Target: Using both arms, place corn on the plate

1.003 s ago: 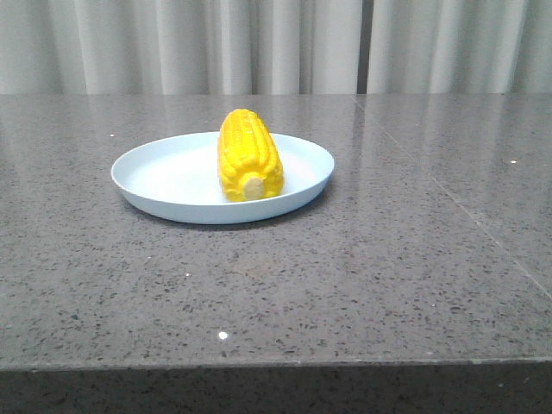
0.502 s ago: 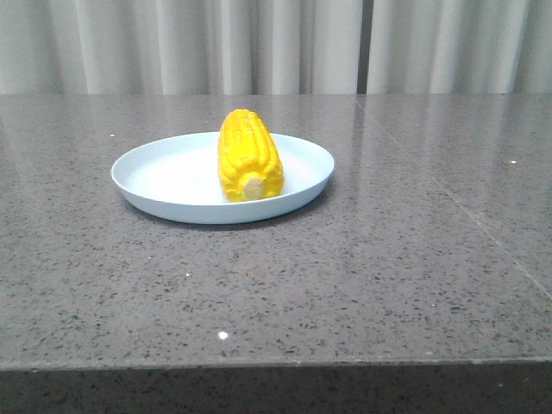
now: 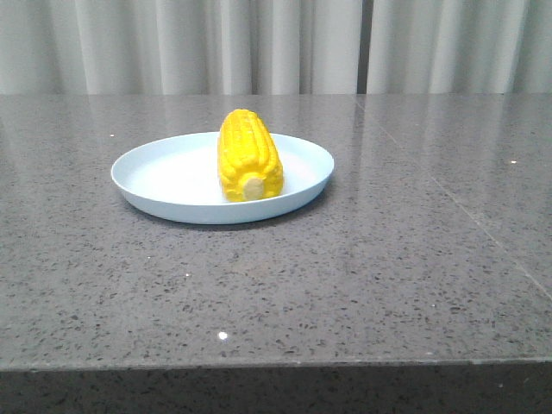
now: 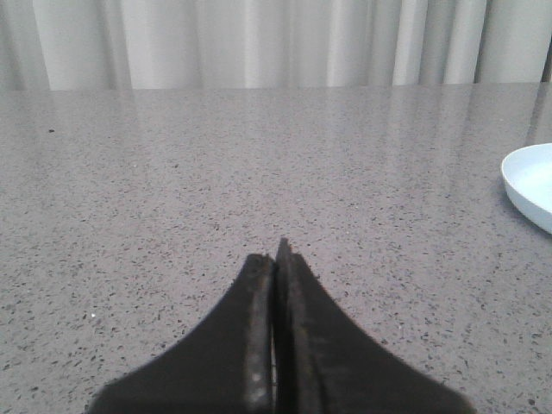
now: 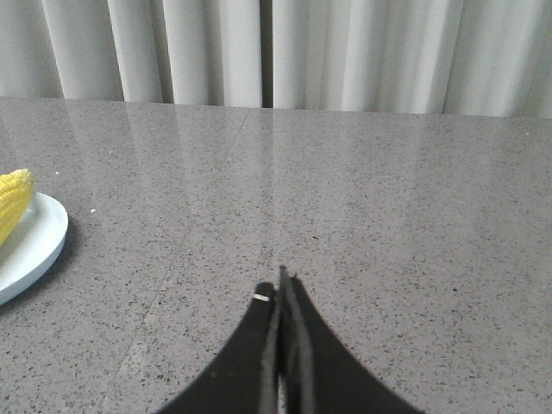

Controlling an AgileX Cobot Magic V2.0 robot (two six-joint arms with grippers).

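Bright even light, soft glare on table (image 3: 388, 259), blurred claw (image 4: 276, 345) close up

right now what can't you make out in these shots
- Corn: far end hidden behind its own body in the front view; in the right wrist view the frame edge leaves only a sliver.
- Plate: cut off by the frame edge in both wrist views.
- Left tool and right tool: absent from the front view; bodies cut off by the frame edge.
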